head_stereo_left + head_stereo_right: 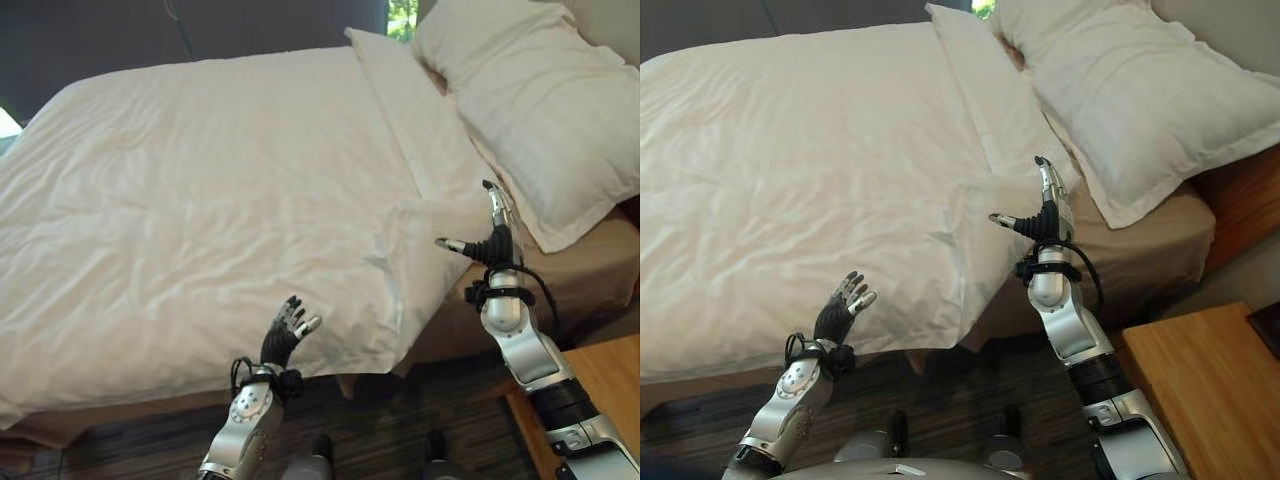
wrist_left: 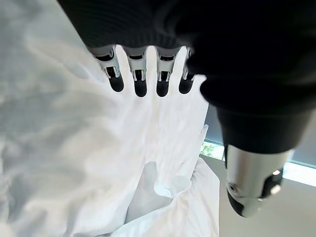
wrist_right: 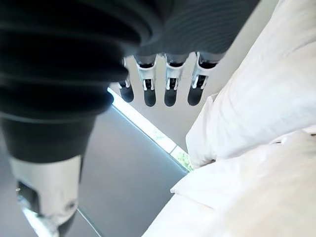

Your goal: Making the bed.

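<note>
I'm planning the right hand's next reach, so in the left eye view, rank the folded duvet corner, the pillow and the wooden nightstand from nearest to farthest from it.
From the right hand:
1. Duvet corner, right beside the thumb, toward the robot's left.
2. Pillow, just beyond the fingertips at the bed's head.
3. Nightstand, back down by the forearm, on the robot's right.

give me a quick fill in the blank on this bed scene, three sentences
1. Both the left hand and the right hand have their fingers ____.
2. The pillow lies at the robot's ____ end of the bed.
3. The duvet is ____ in colour.

Missing words: open; right; white
</note>
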You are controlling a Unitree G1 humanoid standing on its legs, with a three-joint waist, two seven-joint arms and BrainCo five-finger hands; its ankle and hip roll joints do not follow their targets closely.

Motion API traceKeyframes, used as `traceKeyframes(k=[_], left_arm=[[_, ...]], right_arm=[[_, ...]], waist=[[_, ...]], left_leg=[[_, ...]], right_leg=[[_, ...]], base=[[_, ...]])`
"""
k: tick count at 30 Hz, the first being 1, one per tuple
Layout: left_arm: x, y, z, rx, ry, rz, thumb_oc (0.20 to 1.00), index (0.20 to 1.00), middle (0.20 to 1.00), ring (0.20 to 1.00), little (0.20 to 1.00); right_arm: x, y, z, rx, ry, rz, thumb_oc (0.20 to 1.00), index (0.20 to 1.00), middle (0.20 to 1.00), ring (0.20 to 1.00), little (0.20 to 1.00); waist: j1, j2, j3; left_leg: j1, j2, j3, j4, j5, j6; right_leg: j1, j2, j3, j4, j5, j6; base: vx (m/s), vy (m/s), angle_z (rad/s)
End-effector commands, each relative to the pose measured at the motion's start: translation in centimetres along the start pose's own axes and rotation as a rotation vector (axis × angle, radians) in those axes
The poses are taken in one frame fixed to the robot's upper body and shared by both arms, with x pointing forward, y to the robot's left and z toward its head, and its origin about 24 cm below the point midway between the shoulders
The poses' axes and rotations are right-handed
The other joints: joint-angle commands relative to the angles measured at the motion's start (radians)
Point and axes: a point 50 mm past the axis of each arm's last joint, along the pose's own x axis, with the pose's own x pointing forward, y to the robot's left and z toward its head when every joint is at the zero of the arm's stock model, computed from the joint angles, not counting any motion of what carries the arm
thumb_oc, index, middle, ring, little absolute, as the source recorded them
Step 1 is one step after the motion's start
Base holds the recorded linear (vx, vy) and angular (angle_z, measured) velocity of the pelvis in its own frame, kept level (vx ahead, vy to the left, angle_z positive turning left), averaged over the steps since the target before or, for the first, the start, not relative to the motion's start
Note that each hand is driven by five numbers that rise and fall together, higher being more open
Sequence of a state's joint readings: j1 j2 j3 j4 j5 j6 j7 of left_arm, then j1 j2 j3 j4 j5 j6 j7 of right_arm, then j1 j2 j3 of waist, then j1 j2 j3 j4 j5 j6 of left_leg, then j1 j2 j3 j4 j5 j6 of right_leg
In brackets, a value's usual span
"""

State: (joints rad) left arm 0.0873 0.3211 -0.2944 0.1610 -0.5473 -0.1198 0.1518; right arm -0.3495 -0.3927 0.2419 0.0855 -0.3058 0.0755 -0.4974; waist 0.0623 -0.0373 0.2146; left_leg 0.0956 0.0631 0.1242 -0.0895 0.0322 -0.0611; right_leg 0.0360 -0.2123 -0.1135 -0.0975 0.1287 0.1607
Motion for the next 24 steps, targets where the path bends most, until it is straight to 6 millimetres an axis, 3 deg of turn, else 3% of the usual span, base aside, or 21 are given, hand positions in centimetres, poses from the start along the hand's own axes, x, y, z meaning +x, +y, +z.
traceKeyframes(k=[1,14,15,17,19,24], left_arm=[[0.5,-1.7,1.5,-0.025,-0.077,-0.074,1.000,1.000,1.000,1.000,1.000],[0.6,-1.9,1.4,-0.008,-0.074,-0.084,1.000,1.000,1.000,1.000,1.000],[-0.3,12.1,9.8,0.540,-0.245,0.366,1.000,1.000,1.000,1.000,1.000],[-0.6,12.2,11.0,0.597,-0.287,0.379,1.000,1.000,1.000,1.000,1.000],[-1.0,12.5,12.3,0.573,-0.341,0.409,1.000,1.000,1.000,1.000,1.000],[-1.6,12.6,13.6,0.494,-0.442,0.456,1.000,1.000,1.000,1.000,1.000]], right_arm=[[2.0,-1.1,1.5,-0.013,-0.081,-0.069,1.000,1.000,1.000,1.000,1.000],[1.3,-1.9,-0.3,-0.046,-0.035,-0.044,1.000,1.000,1.000,1.000,1.000],[-7.2,-3.1,-11.7,0.242,0.495,0.122,1.000,1.000,1.000,1.000,1.000],[-6.4,-3.7,-11.2,0.239,0.461,0.094,1.000,1.000,1.000,1.000,1.000],[-5.3,-4.7,-10.5,0.218,0.412,0.064,1.000,1.000,1.000,1.000,1.000],[-3.6,-6.8,-9.5,0.186,0.335,0.014,1.000,1.000,1.000,1.000,1.000]], waist=[[0.014,0.017,-0.041],[-0.002,0.030,-0.050],[-0.121,-0.019,0.024],[-0.117,-0.022,0.032],[-0.101,-0.032,0.043],[-0.096,-0.057,0.004]], left_leg=[[0.003,-0.010,-0.033,0.014,-0.066,0.026],[-0.005,-0.002,-0.025,0.002,-0.063,0.011],[-0.124,0.127,0.059,0.037,0.007,-0.050],[-0.105,0.109,0.053,0.029,-0.002,-0.043],[-0.097,0.102,0.052,0.028,-0.011,-0.041],[-0.072,0.109,0.075,0.009,-0.014,-0.045]], right_leg=[[0.068,0.120,-0.072,0.037,-0.180,-0.081],[0.080,0.106,-0.096,0.013,-0.171,-0.064],[-0.031,0.062,0.125,0.098,-0.210,-0.039],[-0.042,0.078,0.118,0.090,-0.198,-0.047],[-0.059,0.080,0.066,0.074,-0.183,-0.045],[-0.032,0.059,0.072,0.011,-0.136,-0.027]], base=[[0.07,0.014,0.00],[0.04,0.025,0.07],[0.06,0.043,-0.01],[0.06,0.038,0.00],[0.00,-0.050,-0.13],[0.09,-0.085,-0.03]])
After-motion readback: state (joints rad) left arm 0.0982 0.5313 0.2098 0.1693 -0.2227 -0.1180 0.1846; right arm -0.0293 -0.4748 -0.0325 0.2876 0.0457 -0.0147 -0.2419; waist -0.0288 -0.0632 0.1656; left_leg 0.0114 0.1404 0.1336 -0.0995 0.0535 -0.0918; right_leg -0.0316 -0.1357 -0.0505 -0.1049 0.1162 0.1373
